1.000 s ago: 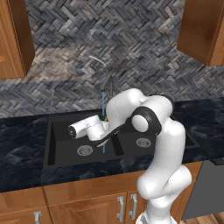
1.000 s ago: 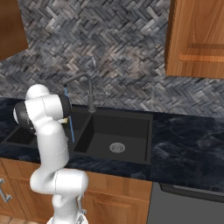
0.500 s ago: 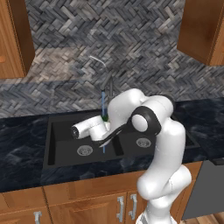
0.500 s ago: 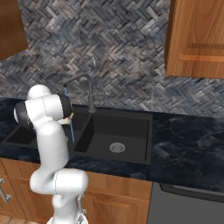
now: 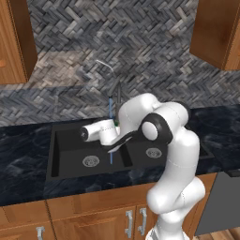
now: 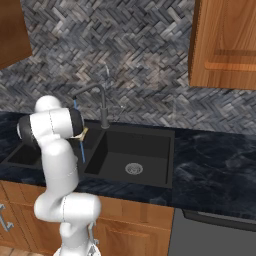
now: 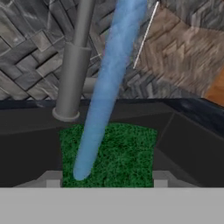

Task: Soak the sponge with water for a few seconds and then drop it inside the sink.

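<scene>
A: We see the pincer pinching the sponge, rough green face up, over the matte black sink.
B: The thin blue water strikes it.

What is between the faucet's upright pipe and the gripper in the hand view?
The green top of the sponge, held between the fingers, with the water stream landing on it beside the faucet.

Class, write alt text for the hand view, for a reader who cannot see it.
A light-blue stream of water lands on the green scrub face of the sponge, which the gripper holds between its fingertips above the black sink. Behind it rises the grey post of the faucet, against a herringbone tile wall.
</scene>
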{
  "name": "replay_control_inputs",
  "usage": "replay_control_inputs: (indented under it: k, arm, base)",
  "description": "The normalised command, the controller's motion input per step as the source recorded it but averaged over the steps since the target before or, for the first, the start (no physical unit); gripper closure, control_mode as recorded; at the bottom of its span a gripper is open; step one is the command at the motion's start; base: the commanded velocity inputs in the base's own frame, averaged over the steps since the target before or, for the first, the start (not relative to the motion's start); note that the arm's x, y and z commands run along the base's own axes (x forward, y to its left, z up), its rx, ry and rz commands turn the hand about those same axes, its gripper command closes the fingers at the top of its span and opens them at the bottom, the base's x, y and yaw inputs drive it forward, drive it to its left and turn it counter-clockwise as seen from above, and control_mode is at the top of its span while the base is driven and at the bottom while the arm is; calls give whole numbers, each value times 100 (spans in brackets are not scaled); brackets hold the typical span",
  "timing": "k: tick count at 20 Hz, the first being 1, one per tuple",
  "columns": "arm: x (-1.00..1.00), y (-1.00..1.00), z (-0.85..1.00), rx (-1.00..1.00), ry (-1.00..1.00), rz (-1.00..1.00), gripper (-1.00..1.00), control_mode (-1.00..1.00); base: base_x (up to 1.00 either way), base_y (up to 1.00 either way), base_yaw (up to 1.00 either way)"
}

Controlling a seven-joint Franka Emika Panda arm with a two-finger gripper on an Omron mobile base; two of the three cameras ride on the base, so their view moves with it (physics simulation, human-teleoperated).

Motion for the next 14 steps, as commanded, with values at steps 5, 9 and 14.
replay_control_inputs:
  k: [5, 9, 14]
  arm:
    - [22, 0, 0, 0, 1, 2, 100, -100]
    - [3, 11, 0, 0, 0, 0, 100, -100]
    - [0, 22, 0, 0, 0, 1, 100, -100]
  base:
    - [0, 0, 0]
    - [0, 0, 0]
    - [0, 0, 0]
